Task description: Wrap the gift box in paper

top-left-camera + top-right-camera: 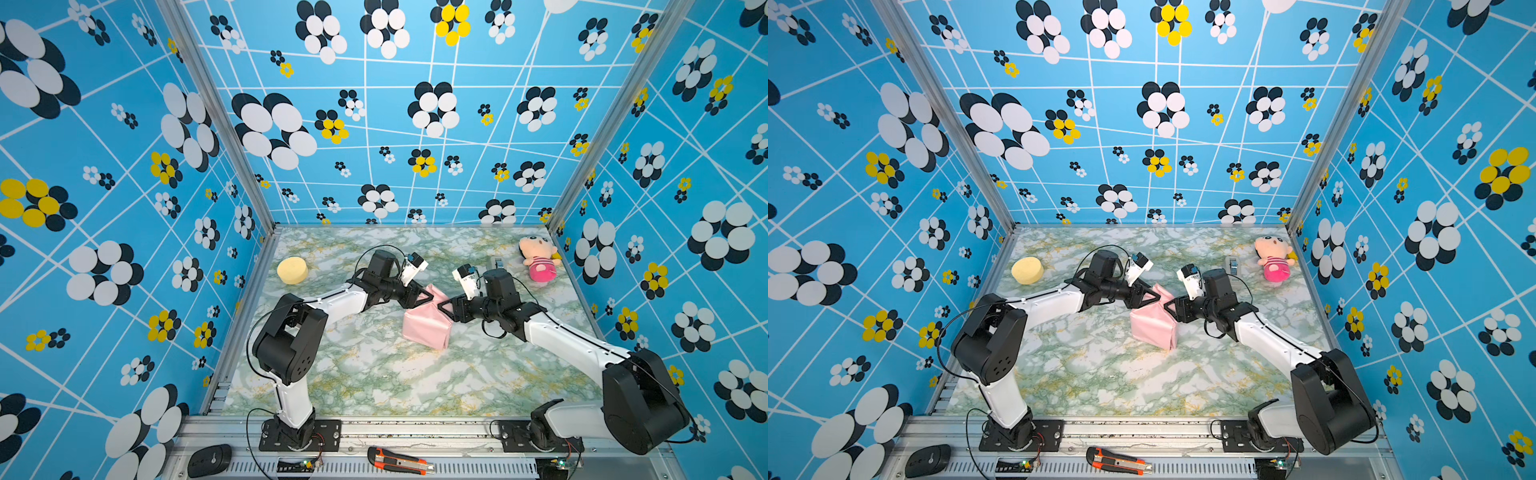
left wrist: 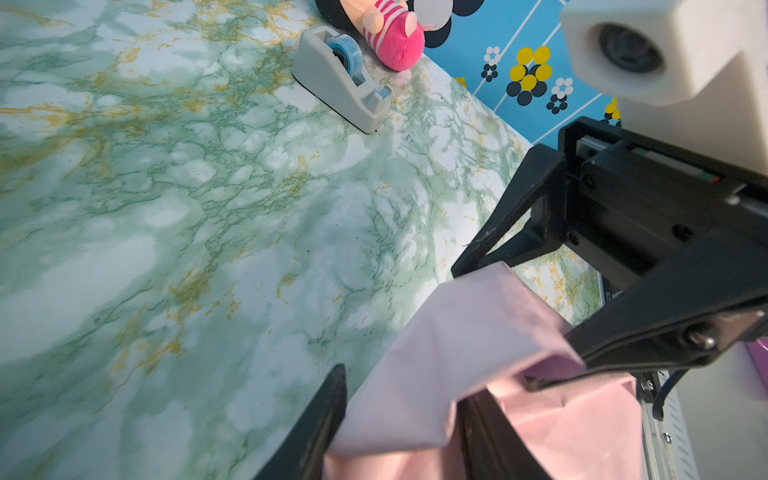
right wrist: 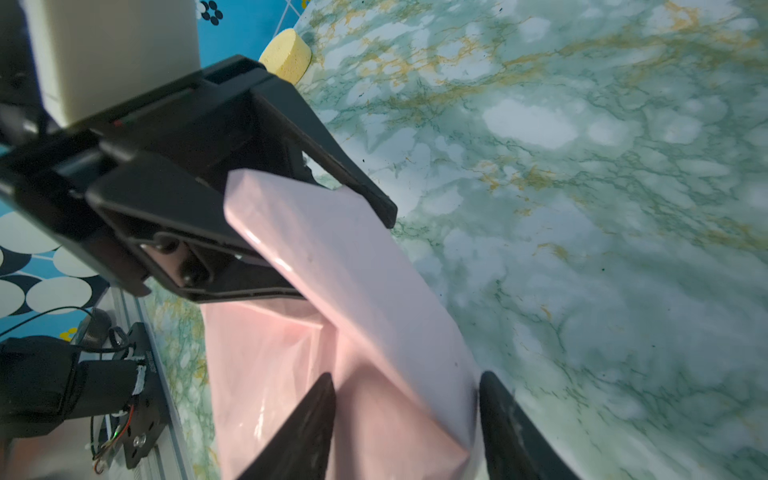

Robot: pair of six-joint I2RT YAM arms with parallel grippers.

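The paper is seen near the middle of the marbled worktop, with the pale pink side out, folded into a blocky parcel. The gift box itself is hidden under it. At the far end of the parcel a loose flap is raised, and the 2 tools are found there, facing each other.

The left tool is placed at the flap from the left. In the left wrist view the flap is seen between its 2 fingers, which stand partly apart, and it cannot be told whether the paper is really squeezed. The right tool is placed from the right. In the right wrist view a folded ridge of the paper fills the gap between its fingers but is not yet pinched by them.

A grey tape dispenser and a plush doll are found near the far right corner, close to each other. A round yellow sponge is lying at the far left, well apart from the parcel.
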